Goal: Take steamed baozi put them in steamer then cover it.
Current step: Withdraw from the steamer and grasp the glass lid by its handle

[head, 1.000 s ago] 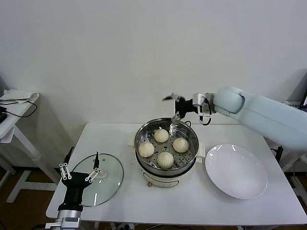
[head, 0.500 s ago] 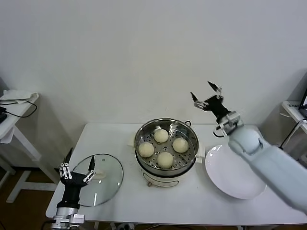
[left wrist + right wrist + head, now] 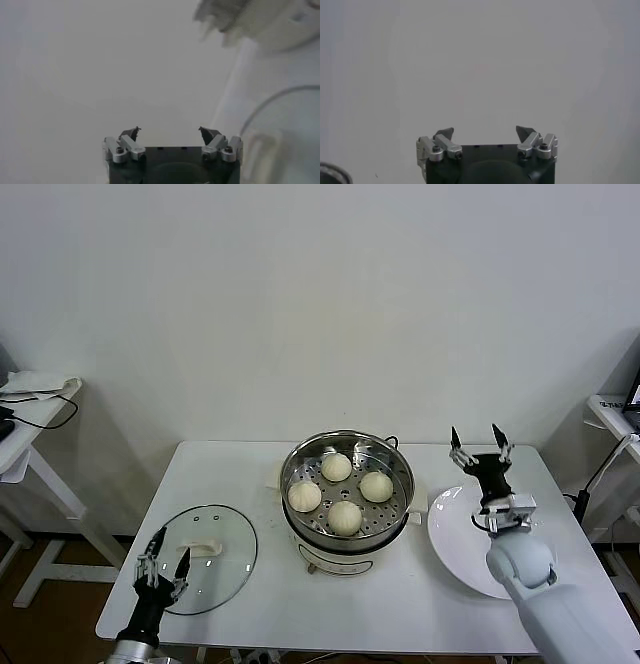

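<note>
Four cream-white baozi (image 3: pixel 345 516) sit on the perforated tray inside the shiny steel steamer (image 3: pixel 395 494) at the table's middle. The clear glass cover (image 3: pixel 225 564) with its white handle (image 3: pixel 205 548) lies flat on the table to the steamer's left. My left gripper (image 3: pixel 162 558) is open and empty at the cover's near-left edge; in the left wrist view (image 3: pixel 169 131) it points up at the wall. My right gripper (image 3: pixel 478 439) is open and empty, pointing up above the white plate, right of the steamer; the right wrist view (image 3: pixel 484 130) shows only wall beyond it.
A flat white plate (image 3: pixel 520 569) lies to the right of the steamer. The white table (image 3: pixel 400 609) ends close in front. A side table with cables (image 3: pixel 30 399) stands at far left.
My right arm has swung away from over the steamer, down and right to above the plate. My left gripper has dropped lower and nearer at the cover's edge.
</note>
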